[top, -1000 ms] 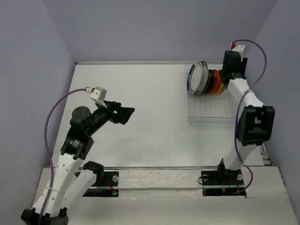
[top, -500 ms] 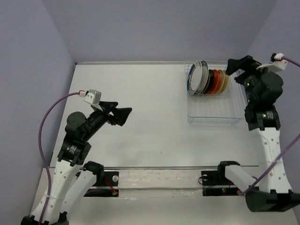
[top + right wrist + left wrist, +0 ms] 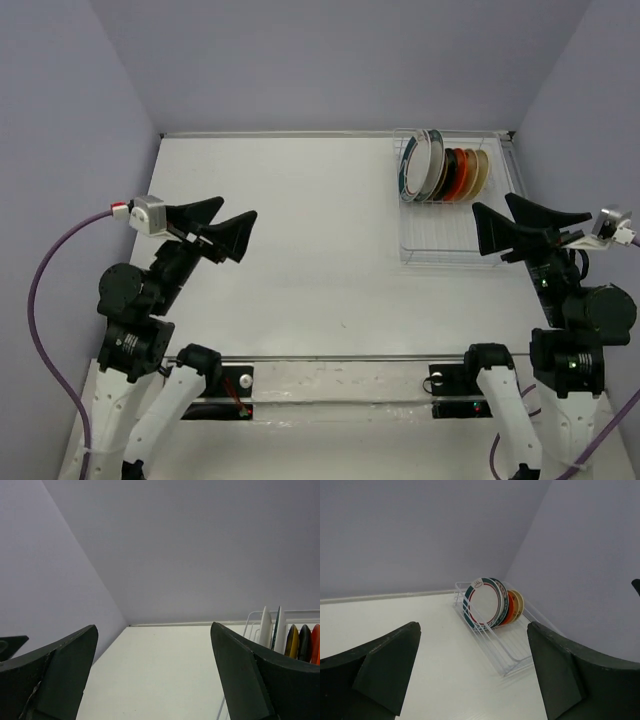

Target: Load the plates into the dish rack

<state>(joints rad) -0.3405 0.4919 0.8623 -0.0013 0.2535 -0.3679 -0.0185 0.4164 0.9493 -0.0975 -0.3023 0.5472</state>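
A second ago the right arm was stretched over the far right corner, its gripper down at the cream end of the row of plates (image 3: 445, 172). It has since drawn back toward its base, and the right gripper (image 3: 490, 202) now hangs in the air beside the near right corner of the rack (image 3: 450, 262), jaws spread wide and holding nothing. The left arm has also pulled back and swung to the left. The left gripper (image 3: 238, 207) is raised over the left part of the table (image 3: 300, 200), well apart from the rack, its jaws likewise wide apart and empty. The plates have not shifted in that time. The rack sits at the far right of the table, and the plates stand on edge in a tight row at its far end, leaning slightly. The two large white ones with teal rims are at the left end of the row. The smaller orange-red, amber and cream ones are packed behind them toward the right, with the cream one last.
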